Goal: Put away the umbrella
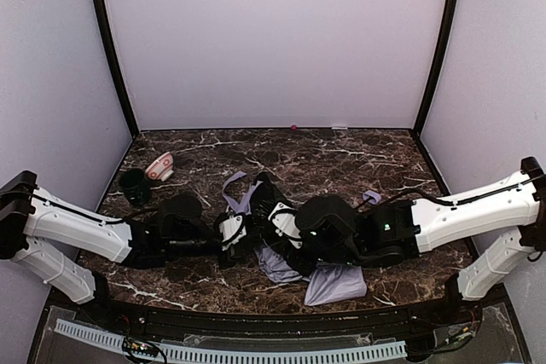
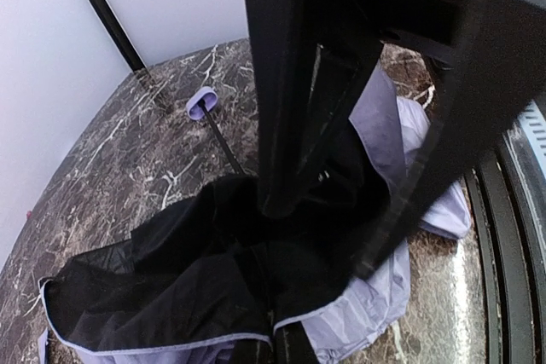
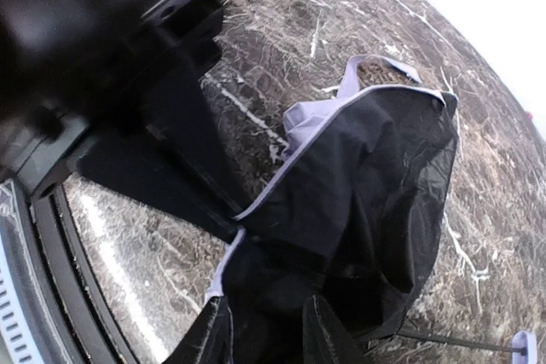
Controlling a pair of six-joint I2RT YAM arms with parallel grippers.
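The left tool (image 2: pixel 275 343) is closed, and the lavender hem of the umbrella (image 2: pixel 171 296) runs into it, so it pinches the thin fabric. The right tool (image 3: pixel 269 311) has its jaws apart, with a soft fold of the black underside between them. I cannot tell if they press it. The umbrella lies collapsed and crumpled on the table (image 1: pixel 341 151) between the two arms, matte black inside and pale lavender outside. Its thin black shaft (image 2: pixel 223 144) sticks out straight and ends in a small rounded lavender knob (image 2: pixel 202 102). The table is dark brown marble with white veins. At the rear left are a red-patterned bowl (image 1: pixel 159 165) and a dark cup (image 1: pixel 134 185).
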